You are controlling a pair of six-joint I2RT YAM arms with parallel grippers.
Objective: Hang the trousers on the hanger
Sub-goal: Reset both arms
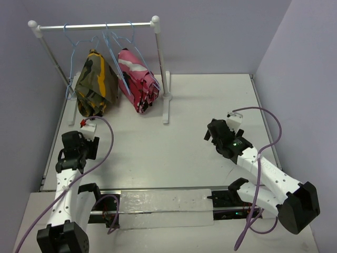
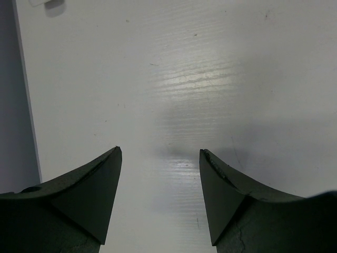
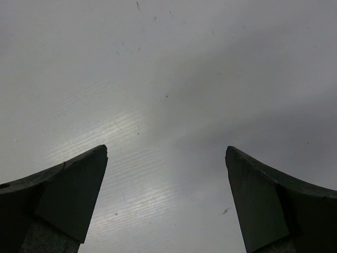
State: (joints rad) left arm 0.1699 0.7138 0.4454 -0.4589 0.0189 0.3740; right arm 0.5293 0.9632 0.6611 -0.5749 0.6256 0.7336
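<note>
The olive camouflage trousers (image 1: 96, 84) with black and orange-yellow patches hang folded over a light-blue wire hanger (image 1: 73, 39) on the rail at the back left. My left gripper (image 1: 73, 150) is open and empty over the table at the left, in front of the trousers; in the left wrist view (image 2: 160, 153) only bare table lies between its fingers. My right gripper (image 1: 215, 134) is open and empty over the table at the right; the right wrist view (image 3: 166, 150) shows only bare table.
A white rail stand (image 1: 95, 25) stands at the back with its feet on the table (image 1: 174, 153). A pink, white and black camouflage garment (image 1: 138, 79) hangs beside the trousers. Several more light-blue hangers (image 1: 118, 34) hang on the rail. Purple walls enclose the table.
</note>
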